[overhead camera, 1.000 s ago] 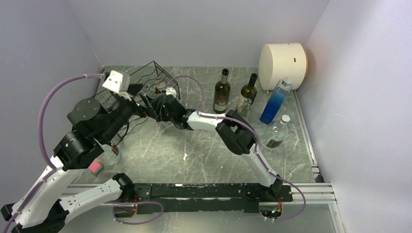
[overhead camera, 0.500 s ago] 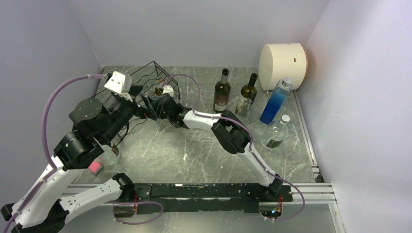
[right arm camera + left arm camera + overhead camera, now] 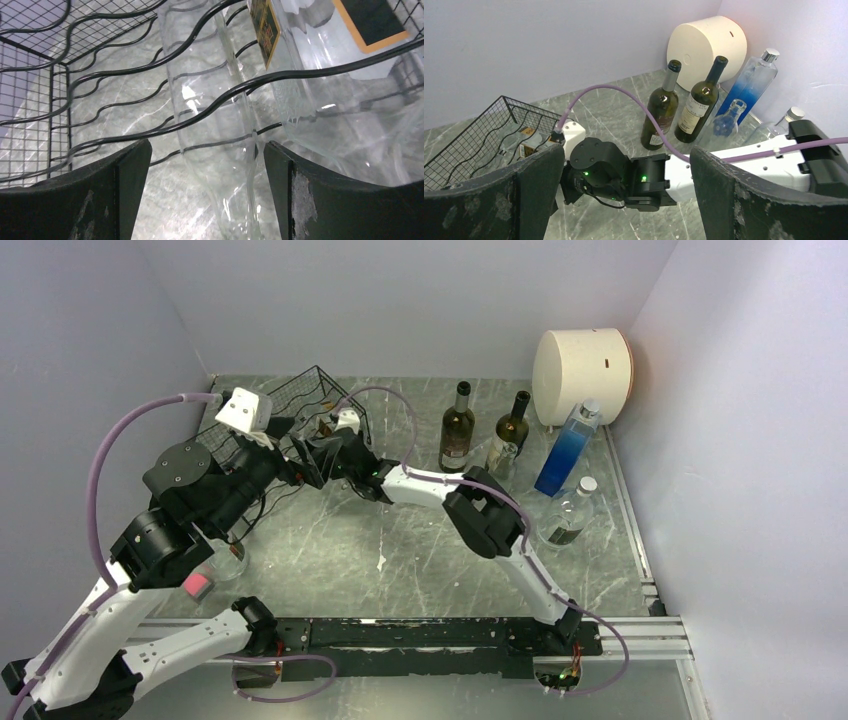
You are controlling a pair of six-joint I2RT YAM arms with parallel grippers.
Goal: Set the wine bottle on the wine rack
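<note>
Wine rack [image 3: 315, 390] holds clear wine bottle [image 3: 210, 125], lying across wavy rods. Right gripper [image 3: 206, 155] apart, straddling bottle, unclamped. Left gripper [image 3: 626, 160] wide apart, empty.

Top cam: fixed, high behind the arm bases, looking down on the whole bench [image 3: 330, 540]. Left wrist cam: mid-range, faces across at the right arm [image 3: 734, 170]. Right wrist cam: right up against the wine rack [image 3: 27, 110]. All three share the rack.
</note>
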